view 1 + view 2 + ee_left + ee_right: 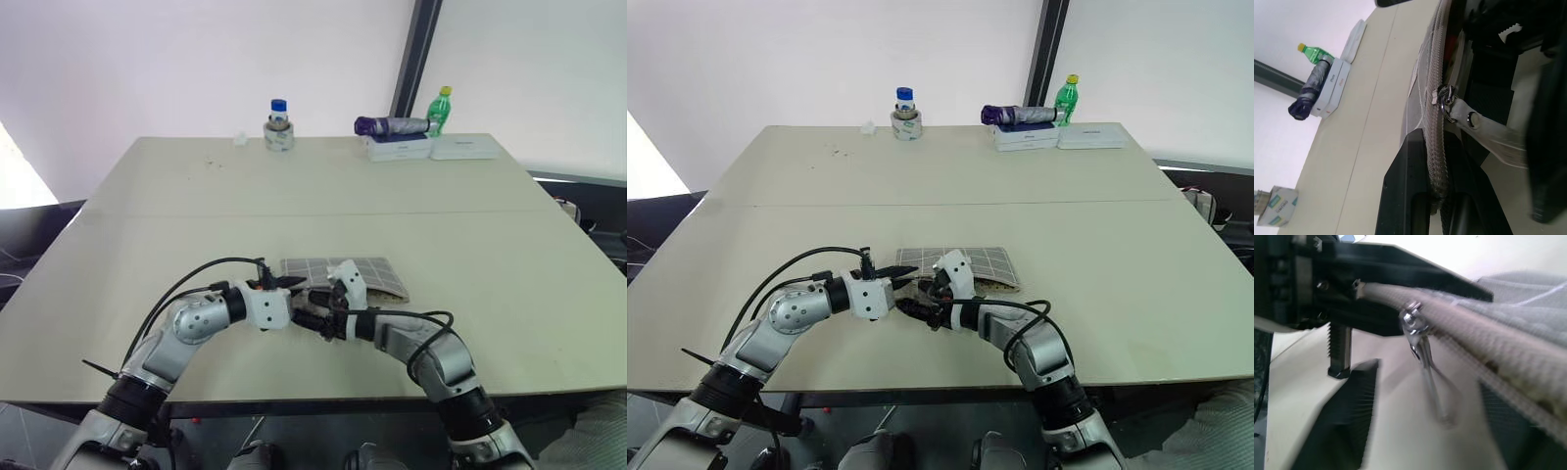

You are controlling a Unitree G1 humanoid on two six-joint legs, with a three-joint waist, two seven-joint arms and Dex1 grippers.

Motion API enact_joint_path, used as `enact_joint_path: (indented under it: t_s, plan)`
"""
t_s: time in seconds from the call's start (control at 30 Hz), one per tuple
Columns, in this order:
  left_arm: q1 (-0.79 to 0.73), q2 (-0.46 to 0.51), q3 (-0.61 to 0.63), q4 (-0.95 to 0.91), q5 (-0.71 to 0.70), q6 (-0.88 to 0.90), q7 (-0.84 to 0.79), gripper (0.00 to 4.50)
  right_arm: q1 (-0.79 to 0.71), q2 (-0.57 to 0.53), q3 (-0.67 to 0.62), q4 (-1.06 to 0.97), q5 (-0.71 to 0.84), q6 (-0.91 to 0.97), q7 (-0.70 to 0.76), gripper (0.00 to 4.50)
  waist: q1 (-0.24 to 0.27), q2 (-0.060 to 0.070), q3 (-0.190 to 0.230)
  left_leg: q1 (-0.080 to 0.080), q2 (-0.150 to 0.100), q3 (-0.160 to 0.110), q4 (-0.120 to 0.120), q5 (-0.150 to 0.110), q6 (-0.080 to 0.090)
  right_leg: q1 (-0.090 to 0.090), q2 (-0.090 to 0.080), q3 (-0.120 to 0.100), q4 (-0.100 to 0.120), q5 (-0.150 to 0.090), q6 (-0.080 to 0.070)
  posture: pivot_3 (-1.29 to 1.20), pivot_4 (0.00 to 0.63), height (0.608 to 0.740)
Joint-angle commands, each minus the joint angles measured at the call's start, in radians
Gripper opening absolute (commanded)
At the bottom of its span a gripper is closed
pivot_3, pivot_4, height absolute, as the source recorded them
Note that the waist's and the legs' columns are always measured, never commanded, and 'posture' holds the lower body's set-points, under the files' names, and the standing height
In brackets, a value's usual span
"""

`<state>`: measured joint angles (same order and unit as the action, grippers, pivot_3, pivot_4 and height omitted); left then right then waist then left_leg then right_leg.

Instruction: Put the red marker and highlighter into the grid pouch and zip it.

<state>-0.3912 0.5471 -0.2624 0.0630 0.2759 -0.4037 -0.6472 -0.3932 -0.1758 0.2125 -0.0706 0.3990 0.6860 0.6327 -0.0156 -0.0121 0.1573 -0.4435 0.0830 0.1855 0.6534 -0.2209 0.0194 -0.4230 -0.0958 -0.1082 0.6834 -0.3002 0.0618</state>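
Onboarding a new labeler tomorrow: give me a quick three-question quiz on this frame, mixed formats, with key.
1. True or false: the left gripper is shut on the zipper edge of the grid pouch.
2. Multiple choice: the zip pull hangs
A. between the right gripper's fingers, not yet pinched
B. clamped in the left gripper
C. under the green bottle
3. Fill in: at the far edge of the table, the folded purple umbrella lies on top of a white ____.

Key: 1 true; 2 A; 3 box
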Motion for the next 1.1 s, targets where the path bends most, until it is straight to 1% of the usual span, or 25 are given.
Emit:
enact_joint_path:
  t_s: [0.03,0.1,0.13,0.2,0.33,0.43,0.5,0.6,0.73,0.83,0.87,0.9,0.93,0.97,1.1]
  plan:
    - [-0.006,-0.002,0.004,-0.035,0.003,-0.018,0.017,0.0,-0.016,0.01,-0.017,-0.026,0.015,-0.012,0.0,1.33,0.0,0.0,0.0,0.0,0.0,0.0,0.0,0.0,0.0,0.0,0.0,0.0,0.0,0.0,0.0,0.0,0.15,0.74]
    - [-0.006,-0.001,0.008,-0.027,0.006,-0.02,0.022,0.0,-0.005,-0.003,-0.019,-0.042,0.016,-0.008,0.008,0.3,0.002,0.0,0.0,0.0,0.0,0.0,0.0,0.0,0.0,0.0,0.0,0.0,0.0,0.0,0.0,0.0,0.15,0.74]
    - [-0.005,0.001,0.011,-0.023,0.008,-0.022,0.025,0.0,0.002,-0.012,-0.023,-0.051,0.015,-0.007,0.008,0.03,0.002,0.0,0.0,0.0,0.0,0.0,0.0,0.0,0.0,0.0,0.0,0.0,0.0,0.0,0.0,0.0,0.15,0.74]
    - [0.0,0.009,0.013,-0.015,0.013,-0.028,0.029,0.0,0.016,-0.04,-0.034,-0.072,0.021,0.001,0.019,0.03,0.002,0.0,0.0,0.0,0.0,0.0,0.0,0.0,0.0,0.0,0.0,0.0,0.0,0.0,0.0,0.0,0.15,0.74]
    - [0.012,0.025,0.025,-0.003,0.018,-0.034,0.041,0.0,0.051,-0.14,-0.056,-0.127,0.038,0.034,0.057,0.03,0.001,0.0,0.0,0.0,0.0,0.0,0.0,0.0,0.0,0.0,0.0,0.0,0.0,0.0,0.0,0.0,0.15,0.74]
    - [0.021,0.044,0.043,0.024,0.02,-0.042,0.049,0.0,0.09,-0.281,-0.102,-0.178,0.075,0.077,0.139,0.03,0.003,0.0,0.0,0.0,0.0,0.0,0.0,0.0,0.0,0.0,-0.001,0.0,0.0,0.0,0.0,0.0,0.15,0.74]
    - [0.027,0.055,0.053,0.037,0.014,-0.047,0.055,0.0,0.107,-0.356,-0.136,-0.186,0.09,0.085,0.174,0.03,0.003,0.0,0.0,0.0,-0.001,0.0,0.0,0.0,0.001,0.0,-0.001,0.0,0.0,0.0,0.0,0.0,0.15,0.74]
    - [0.046,0.084,0.07,0.063,-0.001,-0.06,0.062,0.0,0.124,-0.484,-0.219,-0.109,0.068,0.037,0.223,0.03,0.002,0.0,0.0,0.0,0.0,0.0,0.0,-0.001,0.001,0.0,-0.001,0.0,-0.001,0.0,0.0,0.0,0.15,0.74]
    - [0.062,0.097,0.088,0.084,-0.033,-0.062,0.062,0.0,0.127,-0.584,-0.273,0.007,0.019,-0.041,0.251,0.03,0.001,0.0,0.0,0.001,0.0,0.0,-0.001,-0.001,0.001,0.0,-0.001,0.0,-0.001,0.0,0.0,0.0,0.15,0.74]
    - [0.063,0.098,0.097,0.105,-0.063,-0.06,0.051,0.0,0.118,-0.612,-0.283,0.05,0.015,-0.068,0.267,0.03,0.002,0.0,0.0,0.001,0.0,0.0,-0.001,0.0,0.001,0.0,-0.001,0.0,-0.001,0.0,0.0,0.0,0.15,0.74]
    - [0.061,0.094,0.102,0.114,-0.107,-0.048,0.025,0.0,0.108,-0.602,-0.285,0.055,0.022,-0.076,0.266,0.03,0.002,0.0,0.0,0.001,0.0,0.0,-0.001,0.0,0.001,0.0,-0.001,0.0,-0.001,0.0,0.0,0.0,0.15,0.74]
    - [0.057,0.089,0.111,0.12,-0.152,-0.034,0.002,0.39,0.092,-0.584,-0.293,0.067,0.028,-0.091,0.255,0.28,0.002,0.0,0.0,0.001,0.0,0.0,-0.001,0.0,0.001,0.0,-0.001,0.0,-0.001,0.0,0.0,0.0,0.15,0.74]
    - [0.051,0.09,0.117,0.129,-0.171,-0.038,-0.003,0.82,0.081,-0.572,-0.295,0.076,0.028,-0.106,0.247,0.6,0.002,0.0,0.0,0.001,0.0,0.0,-0.001,0.0,0.001,0.0,-0.001,0.0,-0.001,0.0,0.0,0.0,0.15,0.74]
    - [0.048,0.093,0.123,0.138,-0.183,-0.048,-0.007,1.15,0.074,-0.564,-0.288,0.085,0.01,-0.149,0.245,0.9,0.002,0.0,0.0,0.001,0.0,0.0,-0.001,0.0,0.001,0.0,-0.001,0.0,-0.001,0.0,0.0,0.0,0.15,0.74]
    - [0.053,0.12,0.157,0.168,-0.182,-0.081,0.003,3.21,0.057,-0.535,-0.297,0.107,-0.001,-0.212,0.241,2.99,0.002,0.0,0.0,0.001,0.0,0.0,-0.001,0.0,0.001,0.0,-0.001,0.0,-0.001,0.0,0.0,0.0,0.15,0.74]
